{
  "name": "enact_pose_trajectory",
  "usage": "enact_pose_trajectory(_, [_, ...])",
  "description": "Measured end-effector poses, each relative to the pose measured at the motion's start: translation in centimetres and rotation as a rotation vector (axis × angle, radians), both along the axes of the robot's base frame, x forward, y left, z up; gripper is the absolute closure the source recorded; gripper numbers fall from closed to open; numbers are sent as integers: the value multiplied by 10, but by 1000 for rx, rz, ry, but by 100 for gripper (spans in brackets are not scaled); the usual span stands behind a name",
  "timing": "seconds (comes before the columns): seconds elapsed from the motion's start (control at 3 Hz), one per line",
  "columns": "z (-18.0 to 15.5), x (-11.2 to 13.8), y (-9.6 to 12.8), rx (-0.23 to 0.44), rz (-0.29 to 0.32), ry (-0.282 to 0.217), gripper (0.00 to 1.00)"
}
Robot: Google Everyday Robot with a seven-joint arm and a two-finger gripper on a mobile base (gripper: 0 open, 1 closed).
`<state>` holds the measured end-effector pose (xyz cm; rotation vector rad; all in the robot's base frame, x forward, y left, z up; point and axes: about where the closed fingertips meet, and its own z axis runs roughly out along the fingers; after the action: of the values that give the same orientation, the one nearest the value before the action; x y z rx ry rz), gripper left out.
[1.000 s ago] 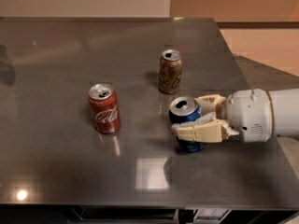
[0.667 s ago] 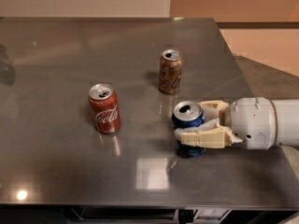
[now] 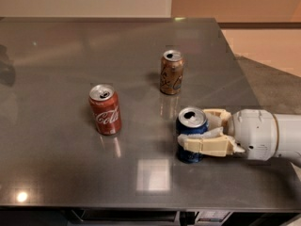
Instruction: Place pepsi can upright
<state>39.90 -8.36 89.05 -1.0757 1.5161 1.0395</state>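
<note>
The pepsi can (image 3: pixel 190 126) is dark blue with a silver top and stands upright on the grey table (image 3: pixel 61 173) at the front right. My gripper (image 3: pixel 194 130) reaches in from the right and is opening around the can. One cream finger (image 3: pixel 207 146) crosses the can's front and the other (image 3: pixel 217 114) shows behind it. The can's base looks to be at the table surface. The finger hides the can's logo.
A red Coca-Cola can (image 3: pixel 105 109) stands upright to the left of centre. A brown-gold can (image 3: pixel 171 72) stands upright behind the pepsi can. The table's right edge runs close behind my white wrist (image 3: pixel 258 134). The front edge is near.
My gripper and the pepsi can have shifted slightly right and down together. The other two cans have not moved.
</note>
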Motion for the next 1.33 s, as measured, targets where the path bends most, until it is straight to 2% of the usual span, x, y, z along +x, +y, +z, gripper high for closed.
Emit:
enact_pose_trajectory(0.33, [-3, 0, -2, 34, 5, -18, 60])
enact_pose_trajectory(1.0, [-1, -1, 2, 30, 13, -21, 13])
enact_pose_trajectory(1.33, [-1, -1, 4, 28, 16, -23, 0])
